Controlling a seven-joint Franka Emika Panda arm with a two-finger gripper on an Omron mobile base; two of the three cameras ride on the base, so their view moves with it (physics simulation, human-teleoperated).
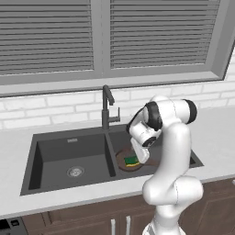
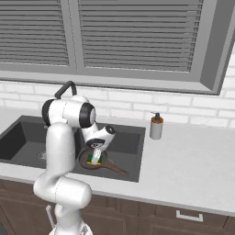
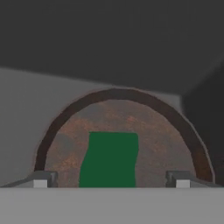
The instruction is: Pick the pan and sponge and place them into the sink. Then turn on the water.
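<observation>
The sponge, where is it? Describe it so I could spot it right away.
Find the dark double sink under the window. In its right basin lies a round brown pan, and the sponge rests inside the pan, under the open gripper. It is a small green block with a yellow layer, the brightest thing in the basin.

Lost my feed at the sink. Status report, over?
Claw open, above the sponge. Sponge lies in the pan, pan in the sink's right basin. Faucet untouched, no water running. Nothing in the way.
</observation>
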